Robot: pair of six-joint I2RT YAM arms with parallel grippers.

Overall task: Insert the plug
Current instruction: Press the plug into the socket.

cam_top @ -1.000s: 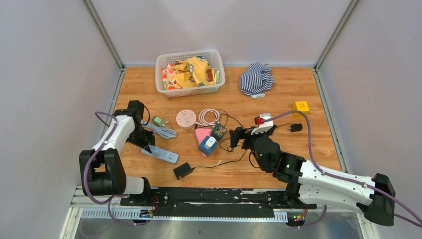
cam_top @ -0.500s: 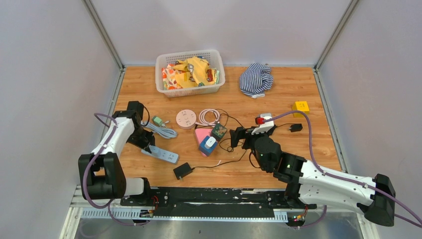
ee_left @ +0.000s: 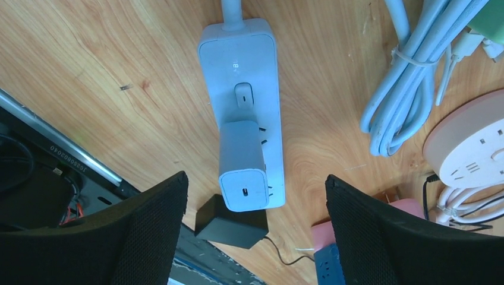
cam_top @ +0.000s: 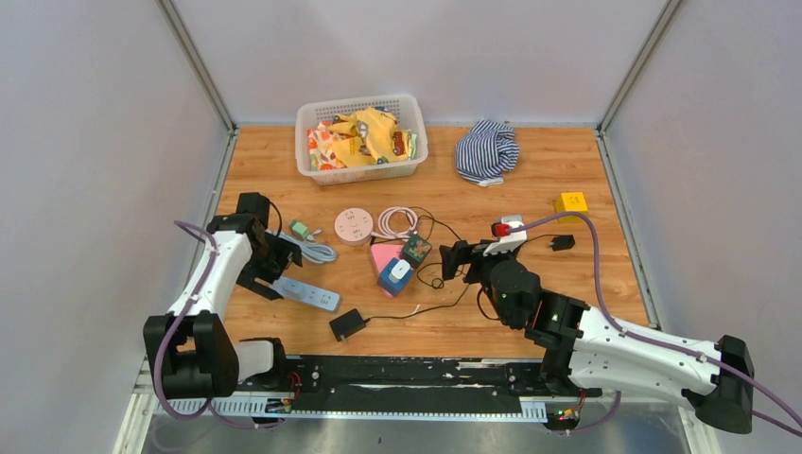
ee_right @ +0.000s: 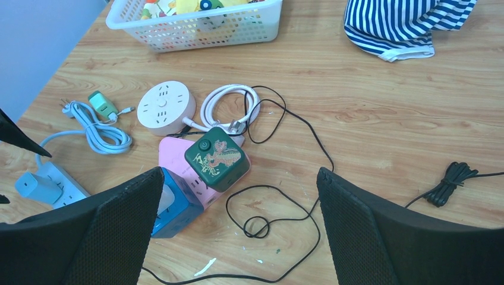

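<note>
- Boxy matte plug [ee_left: 242,165] on smooth, rounded power strip [ee_left: 238,59]; wood-grain surface [ee_left: 89,71].
- Left fingers [ee_left: 148,237], black mesh-textured, spread wide, empty.
- Right fingers [ee_right: 113,231] spread wide, empty.

The table [ee_left: 89,71] is wood with plain grain and a soft satin sheen, scuffed in spots. The strip [ee_left: 241,65] and the plug [ee_left: 241,157] on it are smooth matt plastic, white and pale grey-blue. The cable [ee_left: 404,89] beside them has a smooth, rubbery-looking skin. The pads [ee_left: 148,237] of the left gripper [ee_left: 255,177] are black, with a fine, rough, mesh-like texture. At the table's far edge the basket [ee_right: 196,27] is white latticed plastic and the striped heap [ee_right: 404,24] is soft cloth. The green cube [ee_right: 217,157] looks glossy.
</note>
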